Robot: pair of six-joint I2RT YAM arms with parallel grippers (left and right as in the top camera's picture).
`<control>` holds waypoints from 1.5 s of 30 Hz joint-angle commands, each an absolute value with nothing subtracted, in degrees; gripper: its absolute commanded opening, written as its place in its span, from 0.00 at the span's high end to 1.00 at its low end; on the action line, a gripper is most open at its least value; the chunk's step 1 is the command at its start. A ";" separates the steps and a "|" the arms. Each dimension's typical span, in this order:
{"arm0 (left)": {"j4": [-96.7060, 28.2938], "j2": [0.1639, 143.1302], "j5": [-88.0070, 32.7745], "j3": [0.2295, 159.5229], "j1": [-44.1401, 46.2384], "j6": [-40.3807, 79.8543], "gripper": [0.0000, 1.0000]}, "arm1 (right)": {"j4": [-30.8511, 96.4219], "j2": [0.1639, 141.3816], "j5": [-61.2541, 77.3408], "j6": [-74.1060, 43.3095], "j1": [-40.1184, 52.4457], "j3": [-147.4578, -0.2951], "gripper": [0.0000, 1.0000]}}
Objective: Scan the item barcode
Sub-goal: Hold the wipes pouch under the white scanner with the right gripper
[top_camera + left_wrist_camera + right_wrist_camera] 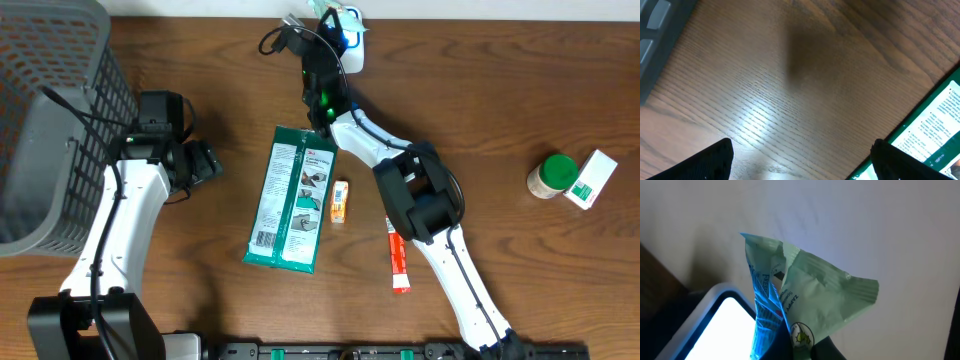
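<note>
In the overhead view the pale green crinkled plastic packet (326, 12) is mostly lost at the top edge of the frame, tangled behind black cable. In the right wrist view its lower end disappears into the right pincer (802, 352), which is clamped together on it. I cannot make out a barcode, since the print is too small.

The white scanner with its glowing panel (722, 327) sits lower left of the packet in the right wrist view, and blue light washes the packet's left fold.

Around mid-table lie a flat green printed pack (291, 198), a small orange box (340, 201) and a red-and-white tube (398, 261). A grey mesh basket (60, 60) fills the upper left. The left pincer (801, 167) hangs over bare table (790, 75) with its fingers wide apart, holding nothing.

The packet's long axis runs up the right wrist frame, with its sealed end fanned out at the top.
</note>
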State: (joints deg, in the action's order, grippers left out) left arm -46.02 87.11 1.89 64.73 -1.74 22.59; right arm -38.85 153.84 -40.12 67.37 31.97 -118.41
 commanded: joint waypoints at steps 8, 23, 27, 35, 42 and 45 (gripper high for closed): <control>-46.02 86.96 2.83 65.01 -1.91 22.35 0.11 | -36.49 153.73 -41.10 58.00 33.04 -119.31 0.99; -46.02 86.96 2.83 65.01 -1.91 22.35 0.11 | -36.47 153.73 -41.15 56.58 32.93 -119.31 0.99; -46.02 86.96 2.81 65.01 -1.91 22.35 0.11 | -36.51 153.67 -41.15 56.55 32.88 -119.31 0.99; -46.02 86.96 2.81 65.01 -1.91 22.35 0.11 | -36.75 149.25 -44.62 53.98 32.84 -119.33 0.99; -46.02 86.96 2.81 65.01 -1.91 22.35 0.11 | -24.03 139.87 -48.07 48.95 32.91 -119.33 0.99; -46.02 86.96 2.81 65.01 -1.91 22.33 0.11 | -10.48 134.23 -48.38 39.88 32.95 -119.33 0.99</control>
State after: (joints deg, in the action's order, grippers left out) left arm -46.00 87.11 1.91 64.73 -1.74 22.59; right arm -17.74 143.96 -45.93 50.92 32.05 -118.34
